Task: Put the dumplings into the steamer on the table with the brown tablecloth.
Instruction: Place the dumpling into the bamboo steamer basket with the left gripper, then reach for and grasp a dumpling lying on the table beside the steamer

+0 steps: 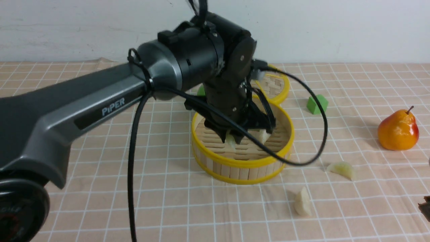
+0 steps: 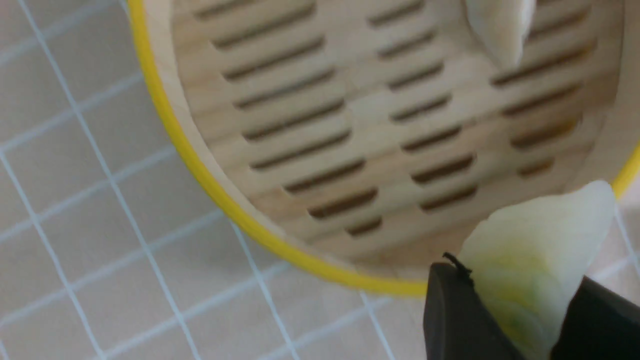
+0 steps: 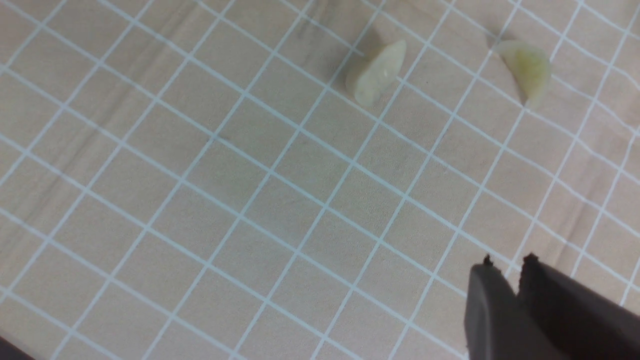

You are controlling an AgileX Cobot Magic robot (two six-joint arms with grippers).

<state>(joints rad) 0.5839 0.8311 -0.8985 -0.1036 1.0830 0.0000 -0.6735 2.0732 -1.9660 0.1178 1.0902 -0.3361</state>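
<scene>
The steamer (image 1: 242, 164) stands mid-table on the brown tablecloth (image 1: 100, 188). My left gripper (image 1: 235, 136) reaches over it, shut on a pale green dumpling (image 2: 540, 235) that sits just over the yellow rim (image 2: 200, 170). Another dumpling (image 1: 263, 134) lies on the slatted floor (image 2: 500, 30). Two more dumplings (image 1: 342, 169) (image 1: 302, 201) lie on the cloth to the right of the steamer, also in the right wrist view (image 3: 525, 70) (image 3: 375, 75). My right gripper (image 3: 507, 262) hovers over bare cloth short of them, partly open and empty.
The woven lid (image 1: 273, 85) lies behind the steamer. A green cube (image 1: 316, 104) and an orange pear (image 1: 398, 129) sit at the right. Another green thing (image 1: 201, 90) peeks out behind the left arm. A black cable (image 1: 322, 134) loops over the steamer's right side.
</scene>
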